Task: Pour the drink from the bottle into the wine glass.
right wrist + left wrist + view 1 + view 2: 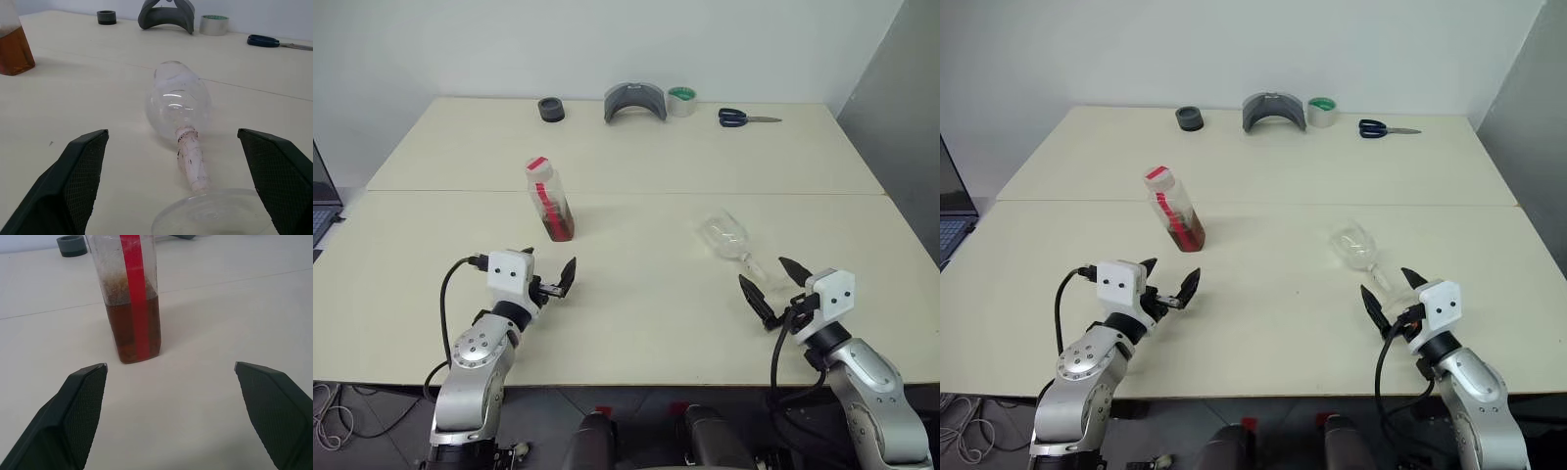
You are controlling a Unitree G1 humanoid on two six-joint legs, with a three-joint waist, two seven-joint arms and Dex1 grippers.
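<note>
The bottle (pixel 549 196), clear with a red cap and a red strip down its side, stands upright left of the table's middle. The amber drink (pixel 120 328) fills its lower part. My left gripper (pixel 551 258) is open, a short way in front of the bottle and apart from it. The wine glass (pixel 724 237) lies on its side to the right, bowl away from me and foot toward me. My right gripper (pixel 172 131) is open, with the glass's stem and foot between its spread fingers, not touching them.
Along the table's (pixel 646 294) far edge sit a black ring (pixel 551 109), a grey curved piece (pixel 634 101), a tape roll (pixel 681 100) and blue scissors (pixel 744 118). A laptop (pixel 321 211) shows at the left edge. A seam crosses the tabletop.
</note>
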